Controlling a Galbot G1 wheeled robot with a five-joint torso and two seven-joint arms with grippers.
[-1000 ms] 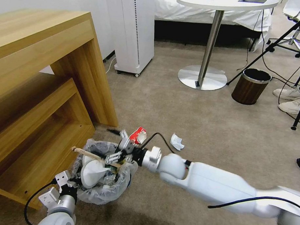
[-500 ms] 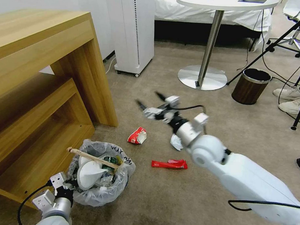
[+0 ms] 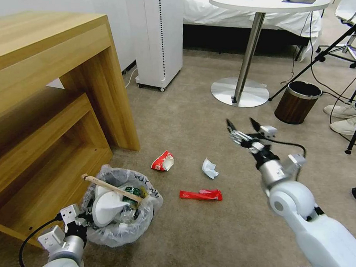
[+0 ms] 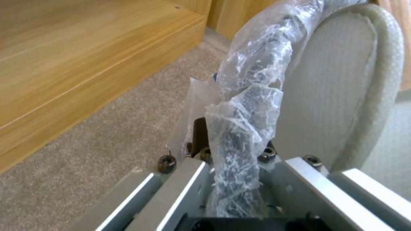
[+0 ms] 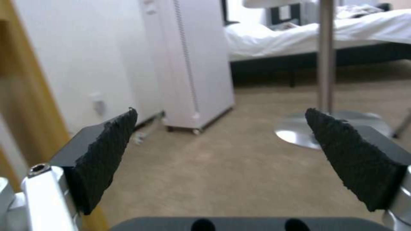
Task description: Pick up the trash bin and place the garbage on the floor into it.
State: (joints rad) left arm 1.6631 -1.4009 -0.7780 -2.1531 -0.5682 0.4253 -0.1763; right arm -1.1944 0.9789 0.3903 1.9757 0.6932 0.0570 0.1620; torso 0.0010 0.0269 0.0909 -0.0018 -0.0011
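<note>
Beige floor [image 3: 212, 233]: trash bin [image 3: 123, 229] holds slipper [image 3: 106, 206], stick [image 3: 109, 186]; left claw [image 3: 81, 220] clamps rim; right claw [image 3: 244, 127] wide.

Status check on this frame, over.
Left gripper clamped on trash bin rim. Right gripper open, empty, raised. Three litter pieces on floor; path clear.

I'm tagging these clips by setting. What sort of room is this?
Probably a hotel-style bedroom: a bed with white bedding, a round white pedestal table, beige short-pile carpet and a brown wood-grain waste bin.
</note>
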